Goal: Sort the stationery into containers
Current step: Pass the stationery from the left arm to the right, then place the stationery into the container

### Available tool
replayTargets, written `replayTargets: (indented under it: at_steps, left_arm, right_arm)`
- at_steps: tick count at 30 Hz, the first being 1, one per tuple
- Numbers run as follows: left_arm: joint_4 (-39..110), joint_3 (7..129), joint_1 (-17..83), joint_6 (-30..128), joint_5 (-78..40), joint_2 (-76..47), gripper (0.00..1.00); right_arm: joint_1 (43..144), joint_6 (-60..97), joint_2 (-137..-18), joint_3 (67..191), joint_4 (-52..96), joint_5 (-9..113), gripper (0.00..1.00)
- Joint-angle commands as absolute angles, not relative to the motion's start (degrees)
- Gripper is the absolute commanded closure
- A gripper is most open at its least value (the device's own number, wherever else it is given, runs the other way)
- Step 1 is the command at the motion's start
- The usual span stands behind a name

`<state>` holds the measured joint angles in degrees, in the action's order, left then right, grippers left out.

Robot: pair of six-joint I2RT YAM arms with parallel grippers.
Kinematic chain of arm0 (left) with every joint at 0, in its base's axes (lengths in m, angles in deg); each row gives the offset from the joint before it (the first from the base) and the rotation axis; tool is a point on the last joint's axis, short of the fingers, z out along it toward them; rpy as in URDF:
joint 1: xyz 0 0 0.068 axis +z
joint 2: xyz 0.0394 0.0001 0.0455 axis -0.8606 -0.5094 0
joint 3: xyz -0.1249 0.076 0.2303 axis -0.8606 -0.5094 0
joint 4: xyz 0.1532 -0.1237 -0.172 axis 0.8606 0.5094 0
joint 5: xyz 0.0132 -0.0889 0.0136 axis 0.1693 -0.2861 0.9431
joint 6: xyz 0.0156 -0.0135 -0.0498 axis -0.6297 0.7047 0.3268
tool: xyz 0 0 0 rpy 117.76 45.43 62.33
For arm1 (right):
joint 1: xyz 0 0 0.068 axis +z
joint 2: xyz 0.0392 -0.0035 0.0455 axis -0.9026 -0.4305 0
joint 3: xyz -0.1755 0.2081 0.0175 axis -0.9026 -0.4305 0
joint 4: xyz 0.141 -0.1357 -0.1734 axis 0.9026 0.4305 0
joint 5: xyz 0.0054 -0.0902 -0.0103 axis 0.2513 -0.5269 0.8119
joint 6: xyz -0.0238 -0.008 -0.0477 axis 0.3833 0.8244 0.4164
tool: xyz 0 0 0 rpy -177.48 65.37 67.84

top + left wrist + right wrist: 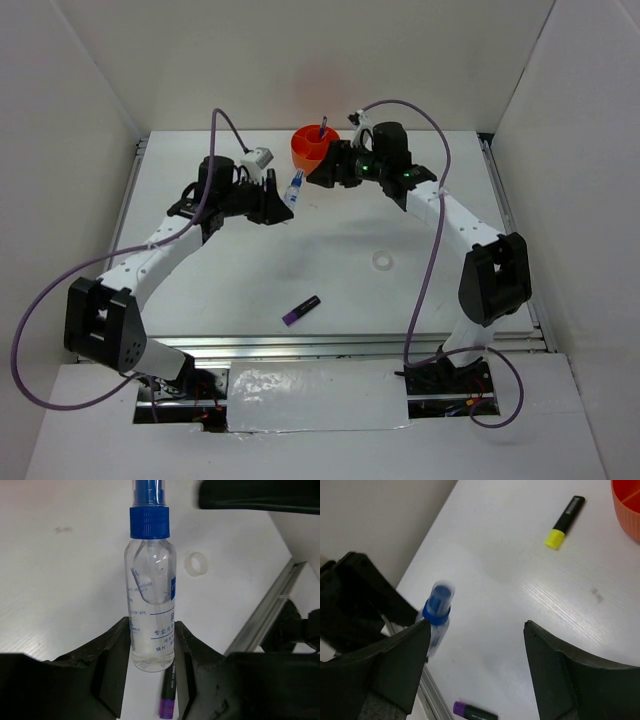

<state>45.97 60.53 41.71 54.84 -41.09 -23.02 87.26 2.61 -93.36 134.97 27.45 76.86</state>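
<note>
My left gripper (281, 206) (152, 628) is shut on the clear blue-capped bottle (294, 187) (150, 600) and holds it above the table, cap pointing away. My right gripper (320, 174) (477, 626) is open and empty, just right of the bottle (436, 614) and beside the orange organiser (311, 149) (626, 506). A blue pen (323, 126) stands in the organiser. A purple highlighter (300, 310) (168, 695) (474, 713) lies near the front. A yellow highlighter (564, 523) lies near the organiser. The clear tape ring (381, 260) (196, 563) lies to the right.
The white table (350, 290) has metal rails along its edges (260, 620). White walls close in the left, right and back. The two arms are close together near the back centre.
</note>
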Motion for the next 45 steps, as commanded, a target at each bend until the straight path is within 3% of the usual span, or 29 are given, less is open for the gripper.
replayTargets:
  at_steps: [1, 6, 11, 20, 23, 24, 26, 27, 29, 30, 33, 34, 40, 45]
  left_arm:
    - [42.97, 61.23, 39.7, 57.34, -45.09, -20.56, 0.81]
    - [44.73, 61.93, 37.67, 55.94, -43.85, -18.89, 0.8]
    - [43.85, 60.97, 37.58, 55.85, -43.59, -17.22, 0.8]
    - [42.53, 61.05, 37.49, 56.2, -40.77, -16.24, 0.79]
    - [42.36, 61.4, 37.49, 56.72, -41.21, -16.6, 0.79]
    - [42.36, 61.41, 37.49, 56.9, -41.13, -16.77, 0.78]
    - [42.36, 61.58, 37.58, 56.99, -41.13, -16.86, 0.74]
    - [42.36, 61.58, 37.58, 57.16, -41.13, -16.86, 0.7]
    - [42.88, 61.93, 37.58, 57.69, -40.08, -17.12, 0.52]
    - [44.01, 62.11, 37.58, 57.95, -39.12, -17.21, 0.38]
    - [45.87, 63.08, 37.58, 57.96, -36.13, -17.91, 0.19]
    - [46.65, 63.25, 37.58, 57.96, -35.16, -18.0, 0.01]
    - [48.07, 63.43, 39.07, 56.99, -31.2, -17.83, 0.01]
    - [48.51, 62.72, 41.62, 55.32, -29.53, -16.95, 0.01]
  right_arm:
    - [88.4, -1.47, -94.9, 139.7, 22.44, 78.68, 0.19]
    - [89.46, -3.94, -95.69, 141.1, 19.28, 81.5, 0.22]
    - [90.34, -4.11, -95.87, 140.76, 19.1, 81.94, 0.35]
    - [90.43, -5.17, -95.34, 137.77, 19.19, 82.29, 0.3]
    - [90.43, -4.91, -95.51, 138.03, 19.19, 82.2, 0.47]
    - [90.34, -4.91, -95.52, 138.12, 19.1, 82.29, 0.59]
    - [90.43, -5.08, -95.95, 138.47, 19.01, 82.47, 0.7]
    - [90.25, -5.08, -96.04, 138.64, 18.84, 82.47, 0.8]
    - [90.08, -5.26, -96.39, 138.99, 18.66, 82.38, 0.89]
    - [89.64, -5.35, -96.57, 139.52, 18.83, 82.12, 1.0]
    - [88.67, -5.52, -96.75, 140.14, 18.57, 80.8, 1.0]
    - [87.71, -5.43, -96.83, 140.66, 18.57, 80.54, 1.0]
    - [83.58, -3.69, -97.45, 143.74, 18.92, 77.03, 1.0]
    - [80.06, 2.03, -99.64, 148.48, 18.58, 67.38, 1.0]
